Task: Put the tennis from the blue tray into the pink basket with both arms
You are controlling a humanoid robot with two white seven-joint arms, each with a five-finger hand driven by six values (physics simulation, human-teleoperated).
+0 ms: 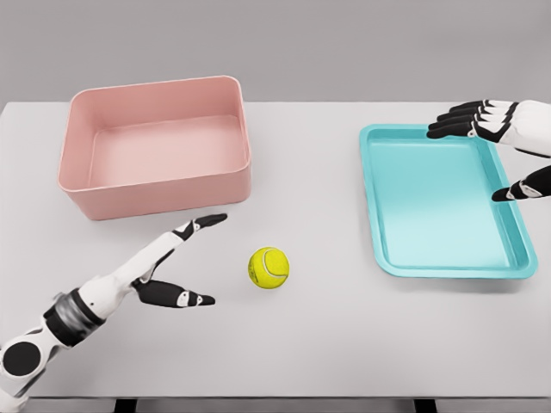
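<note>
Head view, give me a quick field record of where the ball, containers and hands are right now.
tennis ball: on the table, between basket and tray, touching neither
pink basket: far left, empty
blue tray: right, empty
left hand: open, just left of ball, not touching
right hand: open, over tray's far right corner

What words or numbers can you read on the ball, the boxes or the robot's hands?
None: nothing here carries readable writing.
The tennis ball shows only its pale curved seam, no brand.
The pink basket and the blue tray are plain.
The left hand and right hand have black and white patches, no letters or numbers.
</note>
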